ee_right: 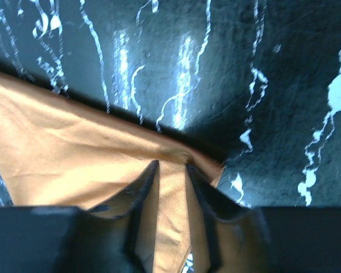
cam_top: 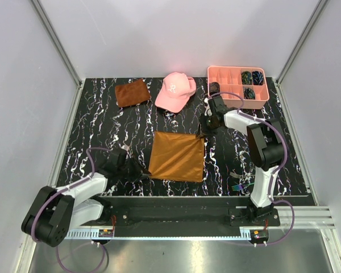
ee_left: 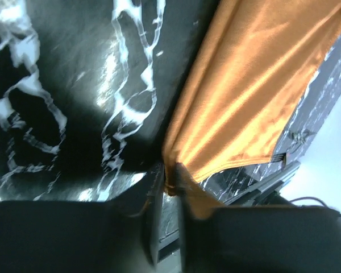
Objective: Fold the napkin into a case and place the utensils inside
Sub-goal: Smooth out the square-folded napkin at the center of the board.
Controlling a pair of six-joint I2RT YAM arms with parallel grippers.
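The left gripper (ee_left: 169, 176), nearest of all, lay low over the table (cam_top: 102, 125) with the near-left corner of the napkin (cam_top: 178, 156) between its fingertips. A thin slot showed between the fingers, and creases fanned out from the corner. I could not tell whether the cloth was pinched or let go.

Level with it on the right, by the base of the right arm (cam_top: 264, 148), the utensils (cam_top: 237, 186) lay in one small iridescent cluster, apart from the napkin. They were too small to count.

The one napkin lay mid-table as a flat, unfolded square, its near edge close to the table's near edge. Bare marbled surface ran along its left side up to the left wall, and a narrower strip separated its right edge from the right arm.

At the napkin's far-right corner sat the right gripper (ee_right: 171, 168), its fingers partway apart with cloth filling the gap. I could not tell if it was clamped or merely astride.

Along the far edge stood three things in a row: one smaller rust-brown cloth (cam_top: 132, 92) on the left, one pink cap (cam_top: 175, 91) in the middle, near the napkin's far edge, and one pink tray (cam_top: 256, 104) in the right corner. The tray held what looked like three dark items in separate compartments.
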